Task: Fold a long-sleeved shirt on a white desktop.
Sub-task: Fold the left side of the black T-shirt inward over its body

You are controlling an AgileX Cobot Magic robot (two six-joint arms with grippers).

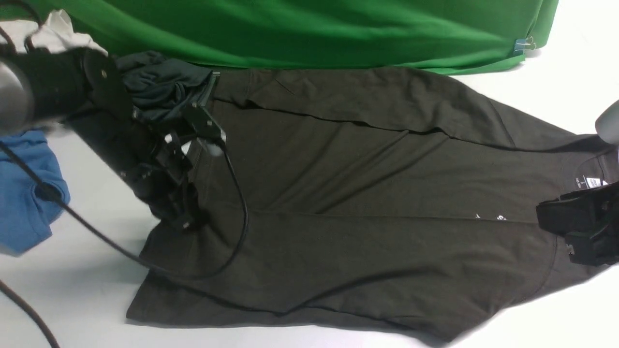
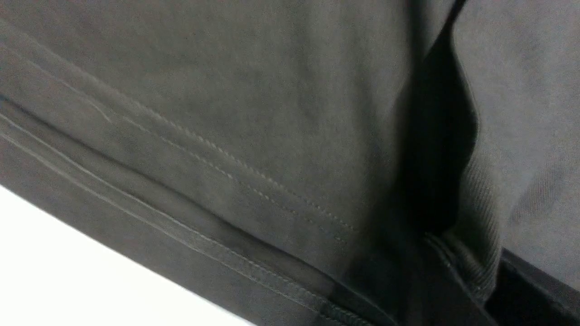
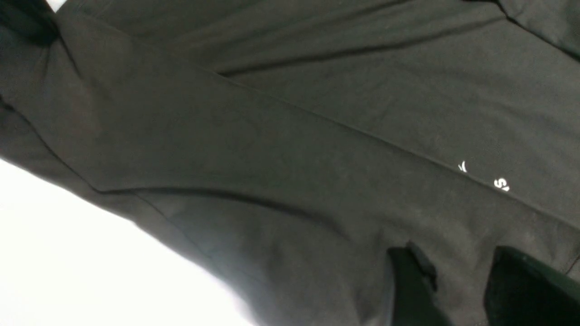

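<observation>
The long-sleeved shirt (image 1: 367, 193), dark olive-brown, lies spread on the white desktop (image 1: 72, 270), collar and white neck label (image 1: 592, 182) to the right, hem to the left. Both sleeves are folded across the body. My left gripper (image 1: 186, 220) is down at the hem end. In the left wrist view it (image 2: 471, 280) is shut on a ribbed cuff of the shirt (image 2: 253, 113). My right gripper (image 1: 546, 215) hovers by the collar, next to the white chest print (image 1: 491, 217). In the right wrist view it (image 3: 462, 285) is open, with flat fabric (image 3: 272, 149) showing between the fingers.
A charcoal-grey garment (image 1: 159, 84) is bunched at the back left, and a blue shirt (image 1: 24, 183) lies at the left edge. A green backdrop (image 1: 300, 29) hangs along the back. A black cable (image 1: 237, 208) loops over the shirt's left part.
</observation>
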